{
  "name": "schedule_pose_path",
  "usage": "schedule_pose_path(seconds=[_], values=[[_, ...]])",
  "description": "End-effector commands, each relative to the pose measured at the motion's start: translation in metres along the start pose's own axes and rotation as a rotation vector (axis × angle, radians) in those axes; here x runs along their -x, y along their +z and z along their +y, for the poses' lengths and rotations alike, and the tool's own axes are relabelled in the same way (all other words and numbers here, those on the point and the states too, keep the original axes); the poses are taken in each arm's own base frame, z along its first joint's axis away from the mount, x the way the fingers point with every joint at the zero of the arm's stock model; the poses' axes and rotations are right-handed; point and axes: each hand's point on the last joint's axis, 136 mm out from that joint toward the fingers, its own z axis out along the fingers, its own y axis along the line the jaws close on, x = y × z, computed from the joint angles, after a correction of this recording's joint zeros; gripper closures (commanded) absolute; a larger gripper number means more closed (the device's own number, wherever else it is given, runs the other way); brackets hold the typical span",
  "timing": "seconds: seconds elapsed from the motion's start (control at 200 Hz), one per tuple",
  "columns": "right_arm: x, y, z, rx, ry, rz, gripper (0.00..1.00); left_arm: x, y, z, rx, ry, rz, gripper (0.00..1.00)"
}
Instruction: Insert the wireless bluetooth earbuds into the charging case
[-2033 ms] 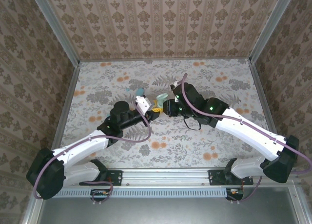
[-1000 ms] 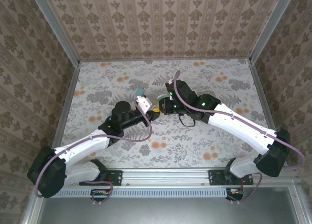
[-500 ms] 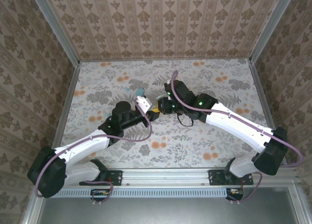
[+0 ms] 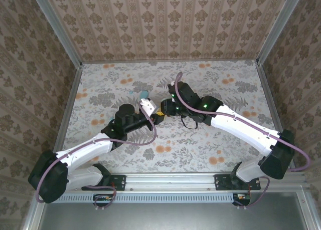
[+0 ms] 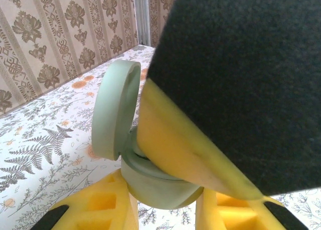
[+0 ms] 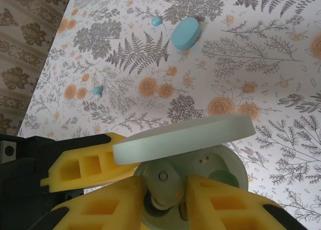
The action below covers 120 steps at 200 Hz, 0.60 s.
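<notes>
The right gripper (image 6: 168, 195) has moved in over the open charging case (image 5: 155, 187) clamped by the left gripper (image 5: 165, 202); its jaws bracket a pale earbud (image 6: 159, 179) in the well, grip indeterminate; insertion looks under way; two light-blue earbuds (image 6: 156, 21) lie on the table (image 6: 281, 49).

You lose the near part of the open mint-green case (image 6: 186, 136) behind the right claw (image 6: 168, 190), and the right wrist view's lower edge cuts it off.
</notes>
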Motion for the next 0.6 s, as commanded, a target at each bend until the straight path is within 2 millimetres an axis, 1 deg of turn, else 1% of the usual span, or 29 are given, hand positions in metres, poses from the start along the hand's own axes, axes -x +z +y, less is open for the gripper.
schedule_pose_path(seconds=[0.0,0.095,0.225,0.29,0.365,0.405,0.415,0.43,0.595], values=[[0.003,0.005,0.002,0.004,0.003,-0.009,0.69,0.028,-0.003,-0.014,-0.060,0.026,-0.099,0.96],[0.003,0.003,0.002,0.003,0.004,-0.011,0.69,0.028,-0.004,-0.014,-0.061,0.026,-0.100,0.96],[0.003,0.000,0.003,0.011,0.008,-0.007,0.66,0.028,-0.004,-0.014,-0.057,0.027,-0.099,0.96],[0.006,-0.008,0.007,0.030,0.012,-0.015,0.65,0.028,-0.005,-0.014,-0.057,0.028,-0.100,0.96],[0.012,-0.021,0.010,0.047,0.009,-0.039,0.65,0.026,-0.005,-0.013,-0.055,0.024,-0.097,0.96],[0.013,-0.023,0.008,0.039,0.004,-0.040,0.65,0.025,-0.005,-0.013,-0.054,0.019,-0.095,0.96],[0.017,-0.033,0.010,0.052,0.004,-0.060,0.65,0.025,-0.005,-0.012,-0.054,0.019,-0.095,0.96],[0.019,-0.038,0.010,0.054,0.003,-0.070,0.64,0.024,-0.006,-0.012,-0.055,0.017,-0.094,0.96],[0.029,-0.073,0.006,0.073,0.001,-0.137,0.63,0.025,-0.014,-0.002,-0.055,-0.031,-0.120,0.96]])
